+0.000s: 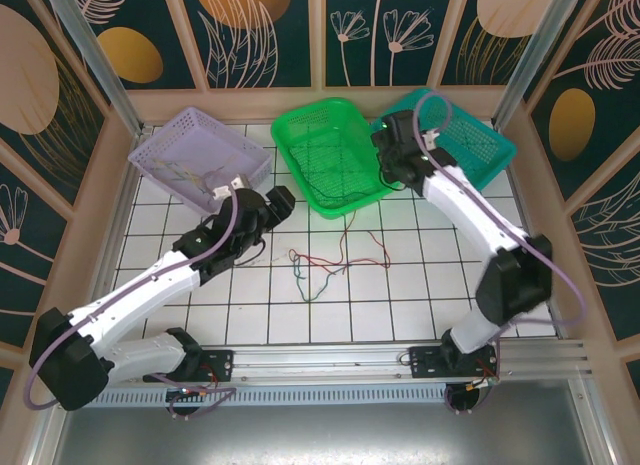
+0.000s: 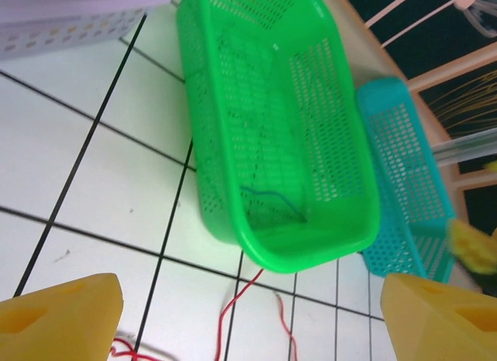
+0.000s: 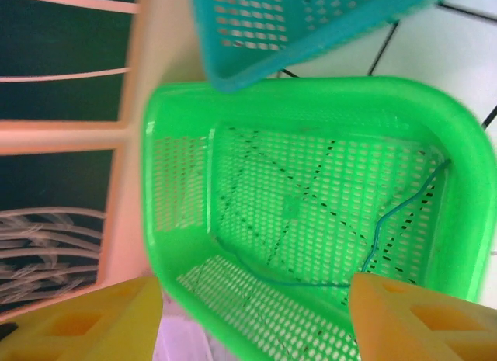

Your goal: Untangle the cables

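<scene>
Spread wide and gripping nothing, the jaws of the left gripper (image 1: pixel 272 207) hang over the white tabletop ruled with a black grid (image 1: pixel 420 305), left of centre in the overhead view. Its wrist camera shows the two yellow fingers (image 2: pixel 62 318) at the lower corners of the frame, with open tile between them. The right gripper (image 1: pixel 386 137) is likewise released, poised at the upper middle of the overhead view above the right rim of the bright green perforated plastic basket (image 1: pixel 295 165). From its own camera, the yellow fingers (image 3: pixel 423 322) frame that basket's mesh floor. The thin red, green and dark cables (image 1: pixel 325 267) lie in a loose tangle on the tiles at the centre of the table, just below the green basket and to the right of the left gripper, apart from both grippers. A red strand (image 2: pixel 231 318) curls at the bottom of the left wrist frame, near the basket's front rim (image 2: pixel 311 258). Inside the green basket (image 3: pixel 474 182) a thin blue wire (image 3: pixel 388 229) runs along the floor and up one wall. A teal perforated plastic basket (image 1: pixel 480 140) sits beside it at upper right, and a lilac perforated plastic basket (image 1: pixel 200 135) at upper left holds a few pale strands too fine to identify.
</scene>
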`<action>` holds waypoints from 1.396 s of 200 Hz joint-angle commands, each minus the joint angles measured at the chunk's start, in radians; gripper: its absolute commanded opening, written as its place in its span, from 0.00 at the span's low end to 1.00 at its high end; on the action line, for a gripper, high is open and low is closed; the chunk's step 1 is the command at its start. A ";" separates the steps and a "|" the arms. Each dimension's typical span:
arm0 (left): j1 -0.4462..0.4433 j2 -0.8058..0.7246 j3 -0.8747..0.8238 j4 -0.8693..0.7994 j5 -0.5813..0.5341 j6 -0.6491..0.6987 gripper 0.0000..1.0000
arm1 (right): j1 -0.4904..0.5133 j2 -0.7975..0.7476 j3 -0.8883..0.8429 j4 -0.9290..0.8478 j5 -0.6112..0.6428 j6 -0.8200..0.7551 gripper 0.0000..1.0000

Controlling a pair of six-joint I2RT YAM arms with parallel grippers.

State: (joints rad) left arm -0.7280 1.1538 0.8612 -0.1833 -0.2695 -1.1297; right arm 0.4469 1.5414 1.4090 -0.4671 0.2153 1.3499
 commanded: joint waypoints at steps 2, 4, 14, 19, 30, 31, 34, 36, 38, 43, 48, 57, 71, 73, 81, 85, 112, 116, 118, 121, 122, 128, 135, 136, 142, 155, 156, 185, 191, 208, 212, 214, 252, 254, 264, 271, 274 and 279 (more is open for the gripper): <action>-0.031 0.028 -0.041 0.035 0.002 -0.040 0.85 | 0.006 -0.163 -0.123 -0.023 0.032 -0.142 0.63; -0.032 0.031 -0.045 0.038 0.003 -0.043 0.85 | 0.006 -0.177 -0.136 -0.023 0.031 -0.151 0.62; -0.044 0.043 -0.063 0.050 0.011 -0.053 0.84 | 0.006 -0.243 -0.204 -0.024 0.020 -0.192 0.60; -0.052 0.049 -0.070 0.054 0.012 -0.059 0.84 | 0.006 -0.276 -0.242 -0.022 0.006 -0.215 0.59; -0.068 0.065 -0.086 0.059 0.014 -0.072 0.82 | 0.006 -0.338 -0.330 -0.016 -0.041 -0.250 0.57; -0.070 0.066 -0.087 0.060 0.015 -0.073 0.81 | 0.006 -0.343 -0.338 -0.017 -0.047 -0.252 0.56; -0.074 0.070 -0.092 0.061 0.015 -0.076 0.81 | 0.006 -0.356 -0.361 -0.022 -0.065 -0.255 0.56; -0.077 0.071 -0.096 0.063 0.016 -0.078 0.80 | 0.006 -0.366 -0.377 -0.024 -0.076 -0.254 0.56; -0.081 0.074 -0.098 0.064 0.016 -0.082 0.80 | 0.007 -0.374 -0.388 -0.028 -0.088 -0.251 0.56; -0.089 0.079 -0.106 0.068 0.017 -0.089 0.79 | 0.009 -0.395 -0.433 -0.035 -0.121 -0.243 0.55; -0.100 0.083 -0.114 0.074 0.016 -0.096 0.78 | 0.010 -0.416 -0.478 -0.042 -0.155 -0.225 0.55; -0.120 0.091 -0.128 0.085 0.012 -0.106 0.76 | 0.019 -0.451 -0.564 -0.031 -0.218 -0.178 0.54; -0.151 0.107 -0.142 0.100 0.010 -0.128 0.73 | 0.041 -0.497 -0.703 0.046 -0.347 -0.070 0.53; -0.155 0.109 -0.144 0.103 0.011 -0.132 0.73 | 0.044 -0.501 -0.722 0.063 -0.362 -0.054 0.53; -0.175 0.121 -0.148 0.113 0.009 -0.140 0.71 | 0.061 -0.513 -0.791 0.132 -0.411 0.014 0.54; -0.184 0.127 -0.148 0.117 0.008 -0.145 0.70 | 0.068 -0.514 -0.819 0.165 -0.428 0.045 0.55; -0.244 0.174 -0.131 0.134 -0.002 -0.164 0.67 | 0.077 -0.447 -0.900 0.278 -0.482 0.151 0.61; -0.252 0.179 -0.129 0.135 -0.005 -0.166 0.67 | 0.074 -0.434 -0.899 0.281 -0.486 0.153 0.61; -0.256 0.181 -0.126 0.136 -0.007 -0.166 0.67 | 0.073 -0.428 -0.898 0.282 -0.487 0.155 0.61; -0.261 0.185 -0.123 0.135 -0.009 -0.168 0.67 | 0.072 -0.418 -0.896 0.280 -0.487 0.156 0.61; -0.263 0.186 -0.122 0.135 -0.010 -0.168 0.67 | 0.071 -0.415 -0.895 0.279 -0.487 0.157 0.61; -0.273 0.191 -0.115 0.134 -0.015 -0.169 0.67 | 0.070 -0.399 -0.890 0.265 -0.482 0.166 0.62; -0.282 0.195 -0.109 0.134 -0.021 -0.170 0.67 | 0.070 -0.383 -0.891 0.250 -0.478 0.188 0.64; -0.284 0.196 -0.109 0.134 -0.021 -0.171 0.67 | 0.069 -0.382 -0.892 0.250 -0.478 0.192 0.64; -0.291 0.200 -0.104 0.135 -0.026 -0.172 0.67 | 0.066 -0.374 -0.903 0.263 -0.480 0.213 0.64; -0.299 0.206 -0.094 0.135 -0.030 -0.170 0.66 | 0.058 -0.367 -0.932 0.306 -0.475 0.254 0.65; -0.300 0.207 -0.093 0.136 -0.029 -0.170 0.66 | 0.058 -0.366 -0.933 0.308 -0.474 0.259 0.65; -0.311 0.207 -0.079 0.130 -0.032 -0.165 0.66 | 0.024 -0.310 -0.945 0.352 -0.481 0.291 0.58; -0.312 0.207 -0.075 0.127 -0.032 -0.161 0.66 | 0.016 -0.298 -0.941 0.351 -0.476 0.285 0.54; -0.313 0.192 -0.070 0.122 -0.039 -0.157 0.65 | -0.001 -0.272 -0.933 0.348 -0.461 0.265 0.43; -0.313 0.189 -0.068 0.121 -0.040 -0.154 0.65 | -0.006 -0.267 -0.933 0.352 -0.459 0.259 0.38; -0.312 0.186 -0.068 0.120 -0.042 -0.153 0.65 | -0.007 -0.266 -0.933 0.354 -0.458 0.255 0.36; -0.313 0.161 -0.055 0.115 -0.058 -0.132 0.65 | -0.026 -0.330 -0.882 0.302 -0.380 0.163 0.00; -0.312 0.160 -0.053 0.117 -0.057 -0.128 0.65 | -0.026 -0.337 -0.875 0.297 -0.373 0.153 0.00; -0.314 0.161 -0.042 0.120 -0.058 -0.113 0.65 | -0.030 -0.363 -0.841 0.265 -0.344 0.101 0.00; -0.313 0.160 -0.031 0.123 -0.058 -0.101 0.66 | -0.031 -0.382 -0.814 0.240 -0.325 0.061 0.00; -0.313 0.159 -0.026 0.128 -0.058 -0.097 0.66 | -0.033 -0.391 -0.803 0.229 -0.319 0.044 0.00; -0.314 0.159 -0.019 0.136 -0.058 -0.088 0.67 | -0.033 -0.405 -0.789 0.219 -0.309 0.014 0.00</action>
State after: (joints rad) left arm -1.0344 1.3376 0.7876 -0.0639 -0.3008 -1.2720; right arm 0.4240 1.2148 0.5255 -0.1844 -0.1787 1.5139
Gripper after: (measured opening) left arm 0.656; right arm 0.051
